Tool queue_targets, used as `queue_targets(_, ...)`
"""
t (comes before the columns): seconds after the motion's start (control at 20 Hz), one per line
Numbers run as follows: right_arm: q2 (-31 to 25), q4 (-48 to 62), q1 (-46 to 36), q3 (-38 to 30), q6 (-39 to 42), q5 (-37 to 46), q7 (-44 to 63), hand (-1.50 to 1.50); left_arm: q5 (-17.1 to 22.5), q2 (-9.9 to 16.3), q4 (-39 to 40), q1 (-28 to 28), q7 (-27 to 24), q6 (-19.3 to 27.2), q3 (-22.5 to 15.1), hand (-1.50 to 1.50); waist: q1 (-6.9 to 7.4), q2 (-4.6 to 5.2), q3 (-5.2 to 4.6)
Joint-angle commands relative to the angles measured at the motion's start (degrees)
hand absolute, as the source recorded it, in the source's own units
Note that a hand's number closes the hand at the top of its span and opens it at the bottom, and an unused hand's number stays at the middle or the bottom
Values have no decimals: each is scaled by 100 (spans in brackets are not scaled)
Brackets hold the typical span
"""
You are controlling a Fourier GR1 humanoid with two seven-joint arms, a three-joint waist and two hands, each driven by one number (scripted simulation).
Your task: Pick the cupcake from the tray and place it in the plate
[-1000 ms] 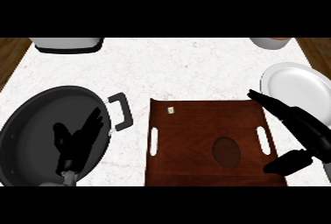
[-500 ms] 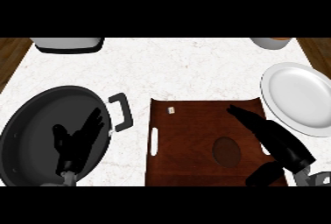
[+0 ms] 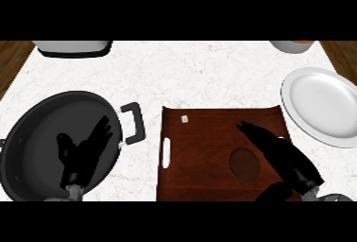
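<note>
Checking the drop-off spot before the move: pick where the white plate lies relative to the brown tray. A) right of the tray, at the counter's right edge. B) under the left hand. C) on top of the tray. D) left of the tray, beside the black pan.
A: the white plate lies on the counter to the right of the brown tray, apart from it.

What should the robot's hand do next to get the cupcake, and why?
Probably lower the right hand a little to the left and curl round the cupcake. The hand is open above the tray, right beside the brown cupcake, and the white plate holds nothing yet.
</note>
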Motion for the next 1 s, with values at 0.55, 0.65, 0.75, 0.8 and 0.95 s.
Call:
queue_targets(0.55,814,736,51,-258,355,1262,-379,-150,-470,-468,223,-126,44,29,148,0,-8,15,-19)
queue_targets(0.65,895,1351,-329,-424,338,1349,-513,-150,-471,-402,-80,-217,515,16,101,0,6,17,-18)
queue_targets(0.75,1236,1378,-285,-85,208,1628,-268,-150,-349,-270,775,-1,-548,-511,315,0,1,21,-21)
queue_targets(0.8,960,1256,-259,95,498,1736,-339,150,-305,-191,-246,55,385,-281,222,0,21,11,-19)
queue_targets(0.95,1224,2157,-861,36,198,2032,-849,150,-345,-269,-245,123,282,-261,248,0,46,20,-17)
